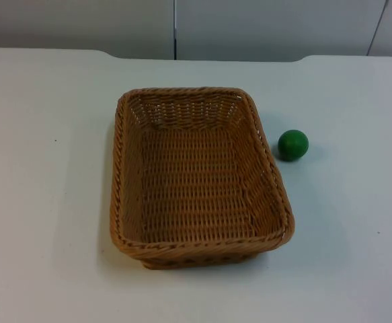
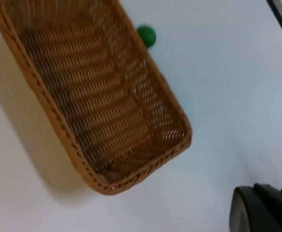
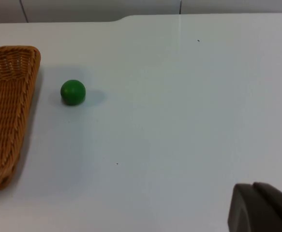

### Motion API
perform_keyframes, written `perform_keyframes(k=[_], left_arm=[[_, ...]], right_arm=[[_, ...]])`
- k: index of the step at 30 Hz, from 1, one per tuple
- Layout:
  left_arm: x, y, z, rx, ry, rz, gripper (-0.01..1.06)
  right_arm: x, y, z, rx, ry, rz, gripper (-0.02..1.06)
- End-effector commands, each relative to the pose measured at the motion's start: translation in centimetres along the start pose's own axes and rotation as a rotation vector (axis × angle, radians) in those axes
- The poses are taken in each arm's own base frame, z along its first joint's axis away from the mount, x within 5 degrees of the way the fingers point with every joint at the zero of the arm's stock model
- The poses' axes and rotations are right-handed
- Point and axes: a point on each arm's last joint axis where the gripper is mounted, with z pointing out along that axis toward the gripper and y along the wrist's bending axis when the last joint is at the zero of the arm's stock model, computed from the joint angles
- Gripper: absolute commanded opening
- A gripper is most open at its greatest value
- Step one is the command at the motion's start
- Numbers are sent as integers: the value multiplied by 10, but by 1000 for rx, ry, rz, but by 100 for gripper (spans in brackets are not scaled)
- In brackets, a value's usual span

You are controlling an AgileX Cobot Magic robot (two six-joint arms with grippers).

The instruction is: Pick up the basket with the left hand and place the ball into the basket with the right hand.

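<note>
Right, nothing is held yet, and the right arm waits back from the action while the left is on the move. Starting at the left: the left gripper (image 2: 262,209) hangs well apart from the basket (image 1: 197,176), with one dark fingertip poking into its wrist view, and its fingers are shut. The basket sits flat on the white table (image 1: 41,202), open side up and bare inside, its long sides running away toward the grey wall (image 1: 263,27). That leaves its woven rim free all round, which I judge gives the left gripper an easy pinch on the near or left edge.

Moving right, the green ball (image 1: 293,145) rests on the table just beside the basket's right rim, apart from it, not touching. It lies on the right arm's side, a handy spot for that arm to take it. Over at the far right, the right gripper (image 3: 261,208) looks across open table at the ball (image 3: 73,92) and the basket's corner (image 3: 10,96), well short of both; its fingers too are shut.

My call: the basket lift comes first, and it is not yet begun.
</note>
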Motion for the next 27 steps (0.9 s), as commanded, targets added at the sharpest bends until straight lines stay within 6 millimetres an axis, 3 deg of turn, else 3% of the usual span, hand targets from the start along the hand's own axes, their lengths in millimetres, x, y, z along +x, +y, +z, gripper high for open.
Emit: perform_keyframes(k=[1, 5, 8, 9, 13, 20, 23, 27], left_arm=[[-8, 15, 19, 36, 49, -20, 0], [-13, 37, 42, 9, 90, -50, 0], [-15, 50, 79, -102, 128, 16, 0], [-15, 50, 79, -102, 128, 16, 0], [-18, 54, 124, -210, 150, 54, 0], [-38, 70, 160, -297, 268, 40, 0], [-52, 78, 169, -353, 320, 45, 5], [-65, 87, 181, -387, 317, 29, 29]], right_arm=[[1, 0, 1, -1, -6, 3, 0], [1, 0, 1, -1, -6, 3, 0], [1, 0, 1, -1, -6, 3, 0], [1, 0, 1, -1, -6, 3, 0], [1, 0, 1, -1, -6, 3, 0], [1, 0, 1, -1, -6, 3, 0], [1, 0, 1, -1, -6, 3, 0], [1, 0, 1, -1, -6, 3, 0]])
